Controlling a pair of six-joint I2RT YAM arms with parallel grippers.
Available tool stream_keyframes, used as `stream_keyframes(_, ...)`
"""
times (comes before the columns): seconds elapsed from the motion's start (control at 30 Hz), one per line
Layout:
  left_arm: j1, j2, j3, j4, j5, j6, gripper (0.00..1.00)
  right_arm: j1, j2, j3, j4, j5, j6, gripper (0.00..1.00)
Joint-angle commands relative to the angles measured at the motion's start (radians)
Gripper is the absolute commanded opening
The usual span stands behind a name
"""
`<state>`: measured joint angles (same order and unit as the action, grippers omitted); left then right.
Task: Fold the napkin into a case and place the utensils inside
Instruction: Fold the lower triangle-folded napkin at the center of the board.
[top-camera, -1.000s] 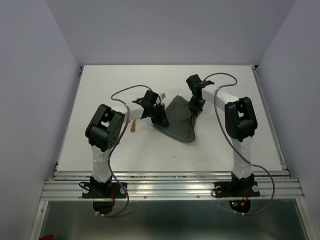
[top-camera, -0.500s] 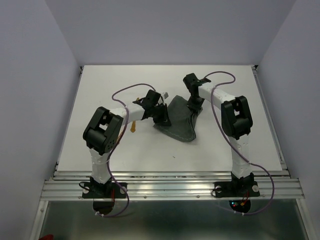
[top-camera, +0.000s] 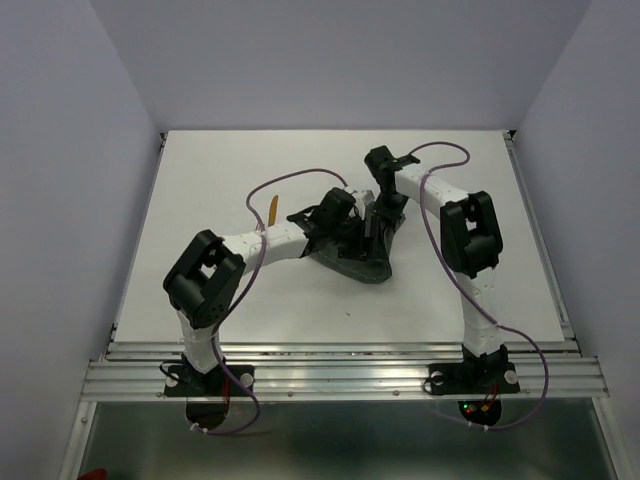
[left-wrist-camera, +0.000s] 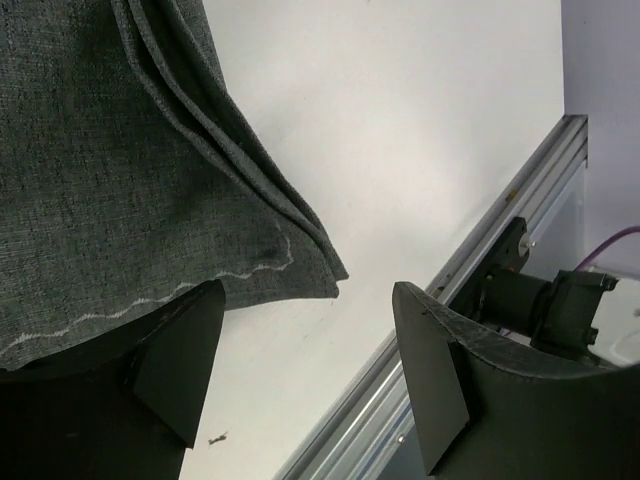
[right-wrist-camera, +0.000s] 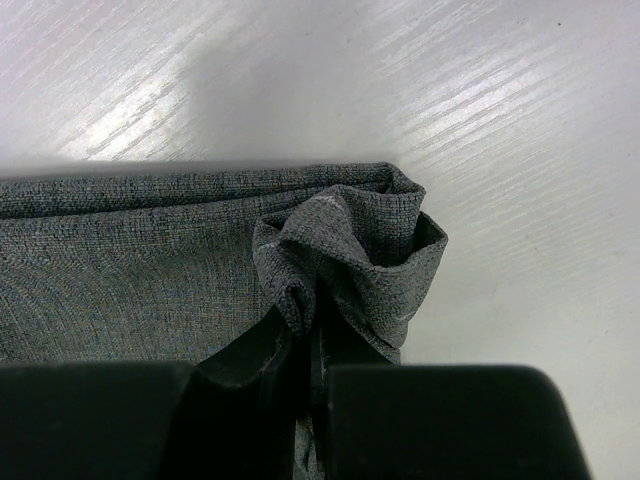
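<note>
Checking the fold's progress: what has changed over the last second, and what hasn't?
The left gripper swept right, over the napkin, and opened; its jaws now hold nothing. The napkin looks about as wide as before, folded in layers. The right gripper stays pinched on the napkin's corner.

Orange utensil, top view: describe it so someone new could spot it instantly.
Start at the white table, then find the dark grey napkin bunched near its middle. Left of the napkin, just beyond the left arm, lies the utensil: a thin orange-brown stick, the only warm-coloured thing there.
</note>
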<state>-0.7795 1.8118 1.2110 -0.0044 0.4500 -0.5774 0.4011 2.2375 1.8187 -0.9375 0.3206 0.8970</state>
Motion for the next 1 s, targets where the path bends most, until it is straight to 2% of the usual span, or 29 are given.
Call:
stream_keyframes(0.0,-0.009,0.0,-0.013,0.104,-0.031,-0.085,0.8,0.005,0.083,-0.021,0.011,0.023,0.026,0.01)
stream_keyframes(0.23,-0.041,0.043,0.011,0.12,-0.085,-0.15,0.79,0.005,0.083,-0.022,0.019,0.014,0.026,0.01)
stream_keyframes(0.67,-0.07,0.133,0.091,0.058,-0.149,-0.156,0.78,0.005,0.068,-0.041,0.029,0.008,0.025,0.01)
stream_keyframes(0.97,-0.075,0.193,0.133,0.043,-0.166,-0.157,0.71,0.005,0.067,-0.036,0.029,0.005,0.023,0.01)
